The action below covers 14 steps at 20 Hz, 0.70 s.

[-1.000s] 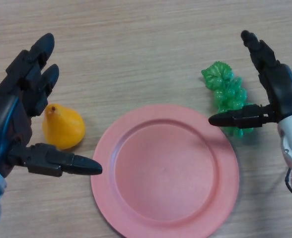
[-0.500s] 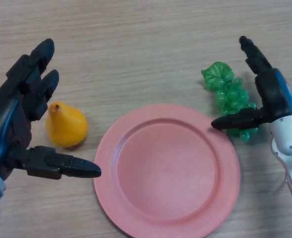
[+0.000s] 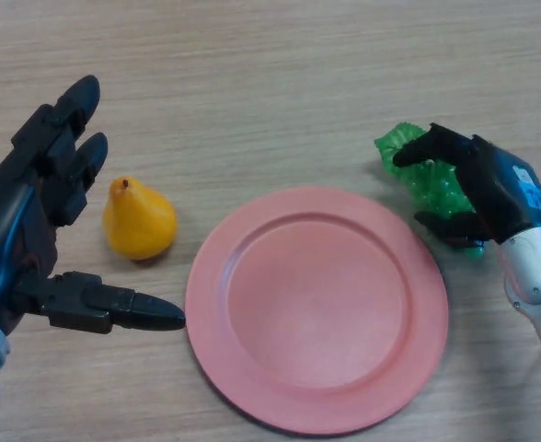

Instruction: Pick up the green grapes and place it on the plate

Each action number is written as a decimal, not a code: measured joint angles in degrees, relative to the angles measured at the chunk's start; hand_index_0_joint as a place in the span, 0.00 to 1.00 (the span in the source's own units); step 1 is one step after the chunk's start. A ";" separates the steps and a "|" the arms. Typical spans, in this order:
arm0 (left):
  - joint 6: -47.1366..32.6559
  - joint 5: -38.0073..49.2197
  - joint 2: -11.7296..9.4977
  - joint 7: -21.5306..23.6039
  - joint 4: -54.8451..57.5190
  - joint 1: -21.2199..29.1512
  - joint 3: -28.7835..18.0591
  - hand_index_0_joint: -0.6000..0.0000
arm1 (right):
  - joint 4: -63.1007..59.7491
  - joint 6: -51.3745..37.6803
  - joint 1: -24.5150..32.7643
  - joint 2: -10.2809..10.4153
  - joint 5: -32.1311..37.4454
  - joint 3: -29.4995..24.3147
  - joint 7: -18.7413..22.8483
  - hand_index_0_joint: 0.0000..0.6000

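Curling round the green grapes (image 3: 427,182), right robot hand (image 3: 488,189) beside plate (image 3: 252,387)

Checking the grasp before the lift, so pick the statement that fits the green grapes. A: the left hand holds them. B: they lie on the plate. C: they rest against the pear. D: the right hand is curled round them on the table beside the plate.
D: the right hand has its fingers and thumb curled round the green grapes, which sit on the table just off the rim of the plate.
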<state>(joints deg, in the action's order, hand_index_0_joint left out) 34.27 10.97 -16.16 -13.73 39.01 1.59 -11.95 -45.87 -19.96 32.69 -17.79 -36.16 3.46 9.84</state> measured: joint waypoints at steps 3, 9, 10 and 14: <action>-0.03 -0.35 0.01 0.01 -0.05 -0.01 0.10 1.00 | 6.15 2.98 -2.32 0.16 2.21 -1.13 -6.01 1.00; -0.16 -0.23 0.06 0.01 -0.08 0.11 0.12 1.00 | 35.42 24.86 -7.10 3.15 26.56 -4.71 -13.61 1.00; -0.16 -0.21 0.06 0.00 -0.07 0.30 0.17 1.00 | 40.36 26.66 -7.89 3.18 28.65 -4.48 -13.62 1.00; -0.15 0.44 0.02 0.55 -0.04 1.03 0.17 1.00 | 58.18 39.80 -14.34 5.96 33.47 -0.12 -15.87 1.00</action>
<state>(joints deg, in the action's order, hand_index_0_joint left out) 34.12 11.41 -16.14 -13.18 38.98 2.62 -11.78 12.31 19.83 18.34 -11.83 -2.69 3.34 -6.03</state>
